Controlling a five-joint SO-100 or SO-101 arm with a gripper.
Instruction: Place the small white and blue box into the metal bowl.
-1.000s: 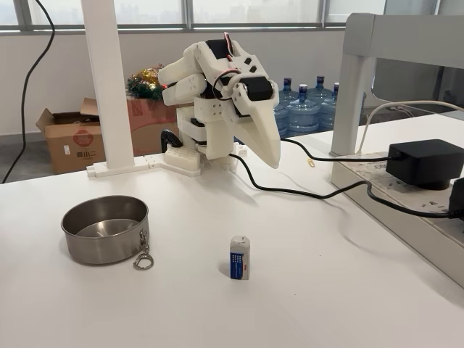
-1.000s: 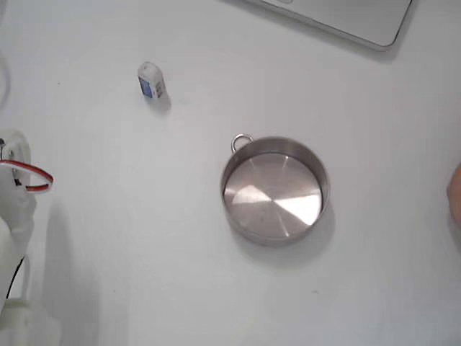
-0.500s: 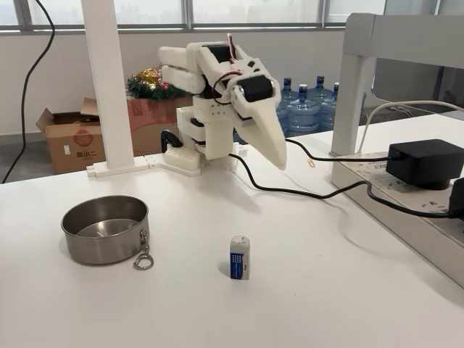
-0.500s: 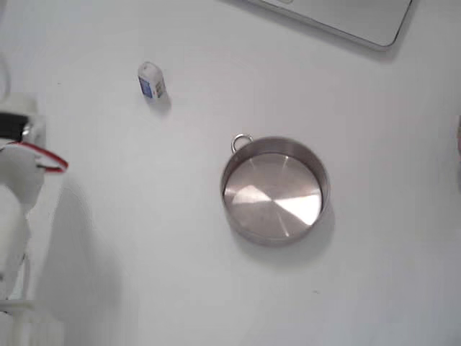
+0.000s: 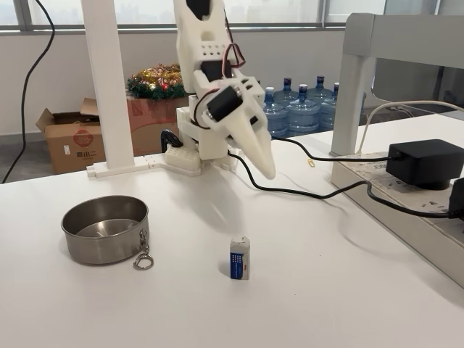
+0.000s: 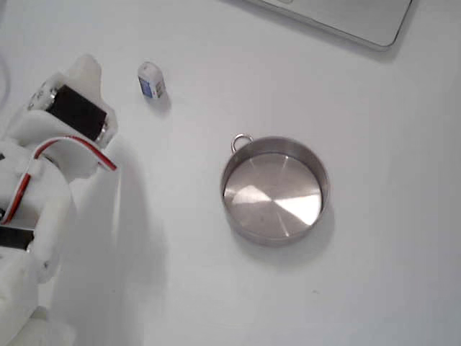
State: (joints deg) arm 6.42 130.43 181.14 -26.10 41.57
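The gripper (image 5: 266, 171) hangs above the table at frame centre, fingers pressed together, holding nothing. The box (image 5: 239, 257) stands lower centre, well right of the bowl (image 5: 106, 229).

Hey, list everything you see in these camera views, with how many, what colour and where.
small white and blue box: one, white top and blue front, upright on the table, apart from the bowl.
metal bowl: one, silver, left on the table in a fixed view, empty, ring at its rim.
table: one, white.
power adapter: one, black, right side, cable trailing to the arm's base.
water bottles: several, blue, on the floor behind.
cardboard box: one, brown, back left.
festive decoration: one, gold and green, behind the arm.
arm: one, white, at the table's rear.
pincer: one, white, above the table, pointing nearly sideways, holding nothing.
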